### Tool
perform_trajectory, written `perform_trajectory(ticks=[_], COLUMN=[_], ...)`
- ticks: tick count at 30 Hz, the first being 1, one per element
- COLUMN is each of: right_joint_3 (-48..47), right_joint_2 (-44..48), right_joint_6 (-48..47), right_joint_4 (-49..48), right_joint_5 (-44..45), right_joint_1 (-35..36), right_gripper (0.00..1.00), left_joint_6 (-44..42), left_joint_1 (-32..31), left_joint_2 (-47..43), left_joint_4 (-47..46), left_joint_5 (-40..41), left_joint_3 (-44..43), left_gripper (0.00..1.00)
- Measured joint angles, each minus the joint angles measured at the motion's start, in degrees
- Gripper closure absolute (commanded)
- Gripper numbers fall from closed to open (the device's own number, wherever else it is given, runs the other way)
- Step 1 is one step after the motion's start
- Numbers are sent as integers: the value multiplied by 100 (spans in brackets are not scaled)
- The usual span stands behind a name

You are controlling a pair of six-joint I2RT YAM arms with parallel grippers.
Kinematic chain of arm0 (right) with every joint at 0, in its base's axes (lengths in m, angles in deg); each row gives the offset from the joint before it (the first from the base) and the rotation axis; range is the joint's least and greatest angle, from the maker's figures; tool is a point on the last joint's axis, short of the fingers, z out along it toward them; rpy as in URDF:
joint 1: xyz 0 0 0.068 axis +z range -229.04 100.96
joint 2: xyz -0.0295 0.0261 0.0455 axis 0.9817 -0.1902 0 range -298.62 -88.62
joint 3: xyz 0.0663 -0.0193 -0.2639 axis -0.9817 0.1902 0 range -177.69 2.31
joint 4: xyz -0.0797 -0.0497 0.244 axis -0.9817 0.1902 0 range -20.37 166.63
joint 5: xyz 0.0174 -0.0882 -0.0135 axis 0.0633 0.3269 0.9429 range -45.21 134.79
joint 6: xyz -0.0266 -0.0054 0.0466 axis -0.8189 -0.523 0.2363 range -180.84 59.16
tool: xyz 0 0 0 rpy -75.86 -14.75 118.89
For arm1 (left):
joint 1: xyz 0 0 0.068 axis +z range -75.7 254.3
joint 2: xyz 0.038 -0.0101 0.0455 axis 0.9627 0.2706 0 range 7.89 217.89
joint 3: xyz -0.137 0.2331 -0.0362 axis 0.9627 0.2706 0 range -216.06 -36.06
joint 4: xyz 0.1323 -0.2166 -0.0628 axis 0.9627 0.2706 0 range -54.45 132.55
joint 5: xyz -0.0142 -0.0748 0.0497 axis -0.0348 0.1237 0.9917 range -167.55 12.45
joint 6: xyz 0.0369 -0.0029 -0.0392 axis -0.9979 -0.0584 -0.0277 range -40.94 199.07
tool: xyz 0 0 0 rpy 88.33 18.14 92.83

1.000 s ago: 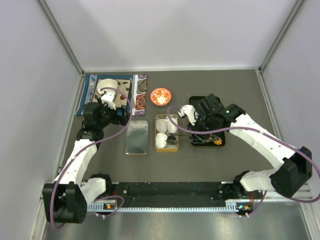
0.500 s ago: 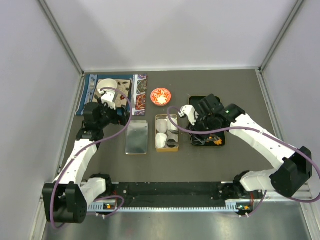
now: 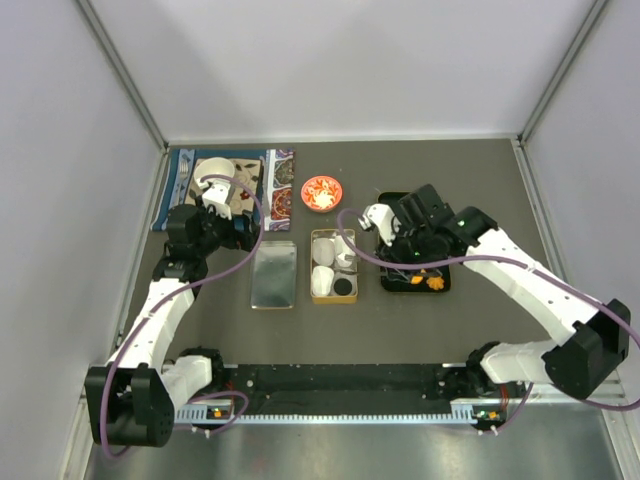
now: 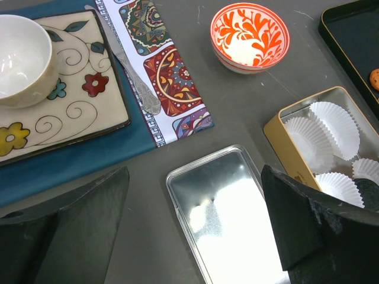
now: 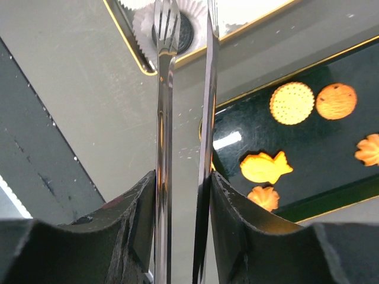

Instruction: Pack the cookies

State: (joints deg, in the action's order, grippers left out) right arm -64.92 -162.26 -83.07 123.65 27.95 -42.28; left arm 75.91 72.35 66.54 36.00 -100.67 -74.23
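Note:
My right gripper (image 5: 183, 183) is shut on metal tongs (image 5: 163, 118), whose blades stand slightly apart with nothing between them. The tong tips hover over a black round cookie (image 5: 185, 29) that lies in a white paper cup in the gold tin (image 3: 320, 240). Several orange cookies lie on the black tray (image 5: 331, 136): a dotted round one (image 5: 291, 103), a plain round one (image 5: 336, 100), a fish shape (image 5: 265, 167) and a flower (image 5: 265, 197). In the top view my right gripper (image 3: 400, 240) is over the tray's left side. My left gripper (image 4: 195, 177) is open and empty above the silver lid (image 4: 231, 219).
A red-and-white bowl (image 4: 250, 35) stands behind the tin. A plate with a white bowl (image 4: 21, 59), a fork and a knife (image 4: 139, 89) lie on a blue patterned mat at the back left. White paper cups (image 4: 334, 121) fill the tin.
My right gripper has shifted slightly back and up with the tongs. The black cookie now shows plainly in the tin's near right cup. The left arm has not moved.

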Motion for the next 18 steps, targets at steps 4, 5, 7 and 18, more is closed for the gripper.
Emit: perform_trajectory(ticks=[4,5,7,18], right_joint_3=[-146,-164,-197,-103], right_joint_2=[116,140,203,713], right_joint_6=[24,37,57,83], right_joint_4=[-11,-24,-46,-122], right_joint_5=[111,109,92,94], right_joint_1=[-33,-63,-168,-1093], right_gripper=[64,65,65,65], left_joint_6=[0,0,0,0], left_joint_1=[0,0,0,0], left_joint_2=[0,0,0,0], left_joint_4=[2,0,0,2], left_joint_5=[0,0,0,-2], left_joint_3=[0,0,0,0], left_gripper=[1,1,1,1])
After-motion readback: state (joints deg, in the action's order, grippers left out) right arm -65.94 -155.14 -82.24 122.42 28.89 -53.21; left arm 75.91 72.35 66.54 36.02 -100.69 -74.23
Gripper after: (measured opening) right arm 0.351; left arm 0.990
